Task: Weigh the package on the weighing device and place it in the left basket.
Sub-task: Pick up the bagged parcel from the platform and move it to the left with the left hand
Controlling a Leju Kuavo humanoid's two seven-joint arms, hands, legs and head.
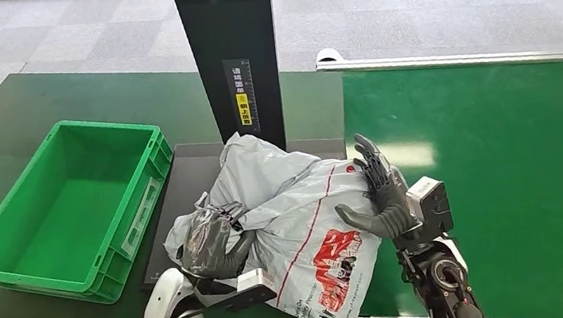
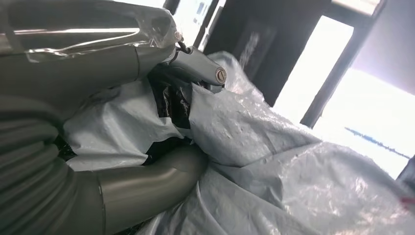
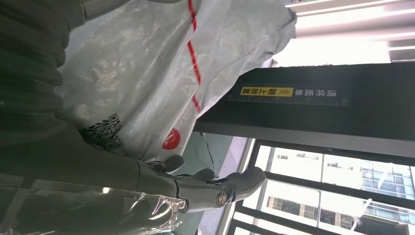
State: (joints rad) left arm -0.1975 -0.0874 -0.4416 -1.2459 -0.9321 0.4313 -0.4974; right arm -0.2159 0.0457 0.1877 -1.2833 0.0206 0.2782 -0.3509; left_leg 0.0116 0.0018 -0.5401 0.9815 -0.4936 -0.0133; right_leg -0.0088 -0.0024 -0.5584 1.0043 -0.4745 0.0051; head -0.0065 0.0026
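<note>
Head view: the grey plastic package [image 1: 301, 221] is held at lower centre above the black weighing device [image 1: 184, 178]. The left robot hand [image 1: 212, 243] grips its left edge; the right robot hand [image 1: 382, 191], fingers spread, presses its right side. The green basket [image 1: 10, 262] sits left.

Package [image 1: 293, 222] held above weighing device [image 1: 184, 178], basket [image 1: 68, 211] left of it, conveyor [image 1: 505, 181] right

Grey package [image 1: 284, 207], red print; green basket [image 1: 2, 263]
</note>
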